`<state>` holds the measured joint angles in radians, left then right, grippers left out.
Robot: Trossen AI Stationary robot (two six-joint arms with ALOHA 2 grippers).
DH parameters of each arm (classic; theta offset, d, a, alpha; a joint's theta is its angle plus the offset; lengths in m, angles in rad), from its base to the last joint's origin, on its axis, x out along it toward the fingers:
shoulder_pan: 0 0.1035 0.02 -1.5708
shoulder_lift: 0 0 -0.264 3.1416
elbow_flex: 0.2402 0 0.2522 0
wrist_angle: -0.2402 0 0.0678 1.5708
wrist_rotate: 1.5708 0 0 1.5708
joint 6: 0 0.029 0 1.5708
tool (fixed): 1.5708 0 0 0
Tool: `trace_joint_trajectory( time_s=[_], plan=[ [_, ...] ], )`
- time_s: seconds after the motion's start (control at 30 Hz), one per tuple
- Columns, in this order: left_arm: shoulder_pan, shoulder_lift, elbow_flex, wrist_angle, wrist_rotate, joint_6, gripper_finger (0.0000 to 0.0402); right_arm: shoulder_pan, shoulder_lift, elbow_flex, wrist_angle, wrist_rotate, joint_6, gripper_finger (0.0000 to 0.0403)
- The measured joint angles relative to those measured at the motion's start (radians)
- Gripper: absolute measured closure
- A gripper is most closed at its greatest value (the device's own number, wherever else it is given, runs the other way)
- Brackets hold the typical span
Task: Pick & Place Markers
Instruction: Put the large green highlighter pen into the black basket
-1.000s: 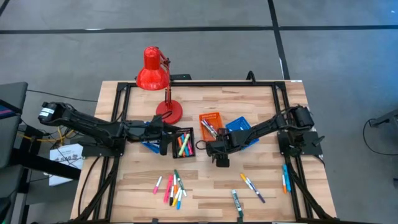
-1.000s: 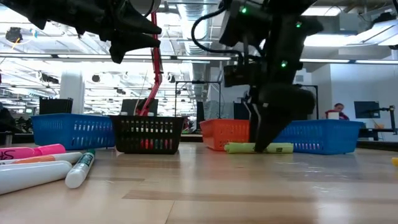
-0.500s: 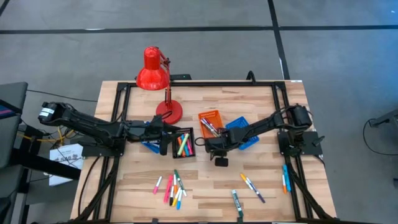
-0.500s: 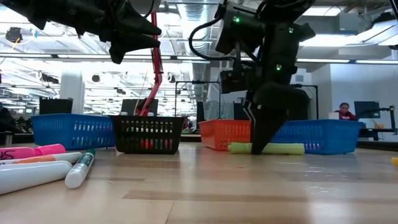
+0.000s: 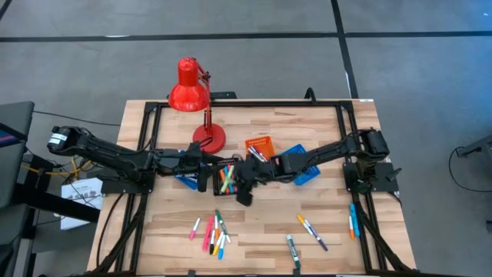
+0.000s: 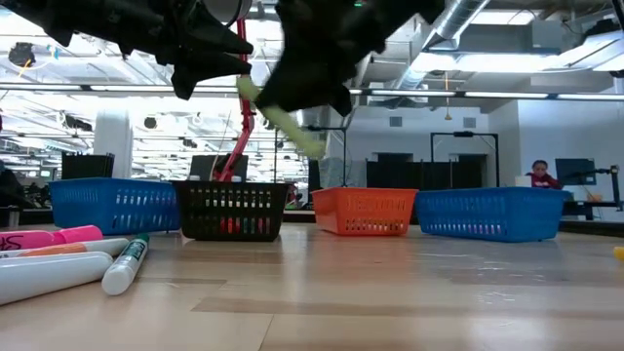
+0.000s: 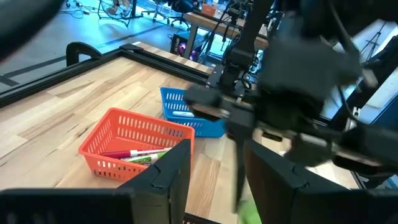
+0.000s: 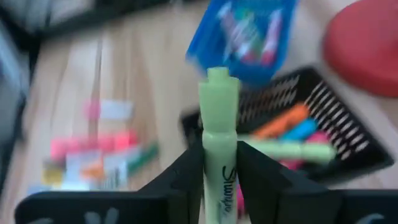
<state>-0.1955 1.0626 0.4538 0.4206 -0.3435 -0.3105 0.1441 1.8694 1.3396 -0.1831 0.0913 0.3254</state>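
My right gripper (image 5: pixel 244 185) hangs over the black tray (image 5: pixel 227 178), shut on a light green marker (image 8: pixel 219 118) that shows tilted in the low view (image 6: pixel 281 119). Several coloured markers lie in the black tray. My left gripper (image 5: pixel 201 175) waits open at the tray's left side, its fingers (image 7: pixel 171 171) partly apart and touching nothing. Loose markers (image 5: pixel 214 235) lie on the table near the front edge. An orange tray (image 5: pixel 260 148) and a blue tray (image 5: pixel 300 163) with markers stand to the right of the black one. My right gripper pinches the green marker's lettered barrel (image 8: pixel 219 171) between its two fingers (image 8: pixel 191 163). The marker runs along the fingers and sticks out ahead of them, cap end (image 8: pixel 218 79) forward. It is lifted clear of the table and tilted, above the black tray.
A red desk lamp (image 5: pixel 191 96) stands at the back with its base (image 5: pixel 210 138) behind the trays. A second blue tray (image 5: pixel 184 180) lies partly under my left arm. More markers lie at the front right (image 5: pixel 311 231), (image 5: pixel 293 250) and by the right rail (image 5: pixel 353 221).
My right gripper shut on the green marker lying on the table in front of the orange and blue trays. It then lifted the marker and carried it toward the table's left, over the black tray. The marker went from lying flat to tilted in the air.
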Motion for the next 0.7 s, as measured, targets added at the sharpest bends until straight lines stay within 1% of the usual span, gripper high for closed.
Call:
trace_joint_trajectory(
  time_s=[0.1,0.17,0.23,0.27,0.3,0.33,0.4,0.47,0.5,0.63,0.7],
  plan=[
    [0.000,0.000,0.000,0.002,0.000,0.000,0.0259,-0.035,0.000,0.000,0.074,0.041,0.124,0.0334],
    [0.000,-0.003,0.000,0.004,0.000,0.000,0.0259,-0.051,0.000,-0.002,0.079,0.077,0.149,0.0344],
    [-0.001,-0.009,-0.001,0.004,0.000,0.000,0.0259,-0.055,0.010,-0.018,0.130,0.105,0.174,0.0348],
    [-0.003,-0.011,-0.001,0.006,0.000,0.000,0.0259,-0.055,0.027,-0.022,0.175,0.100,0.186,0.0347],
    [-0.005,-0.014,-0.001,0.009,0.000,0.000,0.0259,-0.054,0.036,-0.032,0.193,0.091,0.197,0.0345],
    [-0.008,-0.017,-0.001,0.006,0.000,0.000,0.0259,-0.048,0.043,-0.043,0.175,0.089,0.201,0.0342],
    [-0.009,-0.021,-0.001,0.006,0.002,0.000,0.0259,-0.044,0.089,-0.036,0.230,0.088,0.204,0.0337],
    [-0.013,-0.024,-0.001,0.013,0.007,0.000,0.0259,-0.044,0.103,-0.039,0.218,0.081,0.208,0.0335],
    [-0.013,-0.027,-0.001,0.012,0.010,0.000,0.0259,-0.045,0.118,-0.026,0.239,0.076,0.208,0.0334],
    [-0.016,-0.039,-0.005,0.004,0.015,-0.001,0.0259,-0.056,0.151,-0.013,0.223,0.020,0.151,0.0331],
    [-0.016,-0.042,-0.005,0.011,0.016,-0.001,0.0259,-0.061,0.163,-0.006,0.214,0.013,0.145,0.0325]
  ],
)
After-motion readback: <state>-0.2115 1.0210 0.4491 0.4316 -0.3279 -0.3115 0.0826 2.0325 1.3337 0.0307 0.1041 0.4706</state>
